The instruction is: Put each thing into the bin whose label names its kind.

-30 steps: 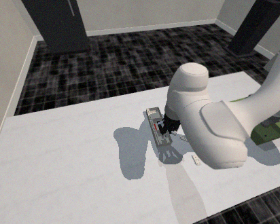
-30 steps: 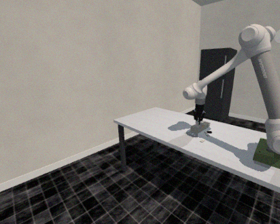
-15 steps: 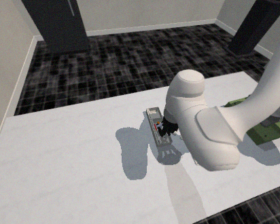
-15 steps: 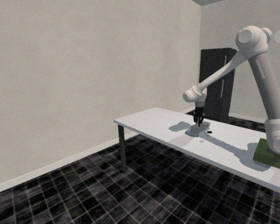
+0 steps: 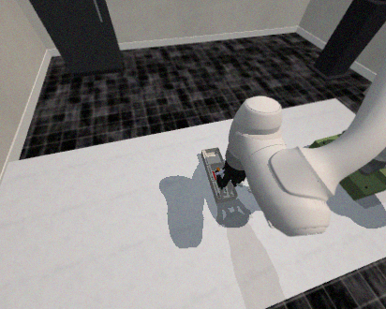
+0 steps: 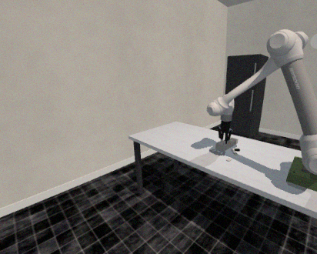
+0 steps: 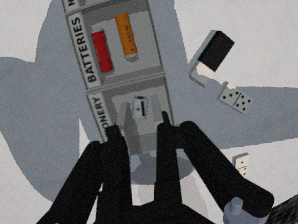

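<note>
Wrist view | grey bin row (image 7: 116, 50) on white counter (image 7: 266, 16), BATTERIES cell holding red and orange batteries | black end effector (image 7: 136, 132) above nearest cell, slightly parted, gripping nothing | domino (image 7: 234, 99) lying right of bins

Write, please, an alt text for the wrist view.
The black gripper hangs over the nearest compartment of a grey bin strip, where a small thing lies. The next compartment, labelled BATTERIES, holds a red battery and an orange battery.
</note>
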Controlling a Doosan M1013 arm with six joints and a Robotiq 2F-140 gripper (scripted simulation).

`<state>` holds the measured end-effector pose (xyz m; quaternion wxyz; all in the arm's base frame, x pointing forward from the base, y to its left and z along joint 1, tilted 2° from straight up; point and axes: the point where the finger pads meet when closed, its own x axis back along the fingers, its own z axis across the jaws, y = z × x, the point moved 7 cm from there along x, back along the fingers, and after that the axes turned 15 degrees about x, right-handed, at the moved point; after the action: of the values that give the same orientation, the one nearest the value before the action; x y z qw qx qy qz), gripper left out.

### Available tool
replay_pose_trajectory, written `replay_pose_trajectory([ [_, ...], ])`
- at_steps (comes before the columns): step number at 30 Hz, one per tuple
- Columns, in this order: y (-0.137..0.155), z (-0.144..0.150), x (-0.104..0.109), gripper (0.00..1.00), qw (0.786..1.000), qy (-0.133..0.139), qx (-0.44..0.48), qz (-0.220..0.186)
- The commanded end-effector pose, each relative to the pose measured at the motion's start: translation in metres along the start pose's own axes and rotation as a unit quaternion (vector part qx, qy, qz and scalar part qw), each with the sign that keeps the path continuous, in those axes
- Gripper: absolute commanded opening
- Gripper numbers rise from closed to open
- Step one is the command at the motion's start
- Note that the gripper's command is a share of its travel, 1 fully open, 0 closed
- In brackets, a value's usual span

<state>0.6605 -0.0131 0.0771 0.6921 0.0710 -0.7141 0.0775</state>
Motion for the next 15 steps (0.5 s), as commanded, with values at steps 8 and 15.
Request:
replay_pose_trajectory([
  [8, 0.0, 0.0, 0.0001, 0.18, 1.0, 0.0, 0.0, 0.0],
  [15, 0.0, 0.0, 0.0041, 0.18, 1.0, 0.0, 0.0, 0.0],
])
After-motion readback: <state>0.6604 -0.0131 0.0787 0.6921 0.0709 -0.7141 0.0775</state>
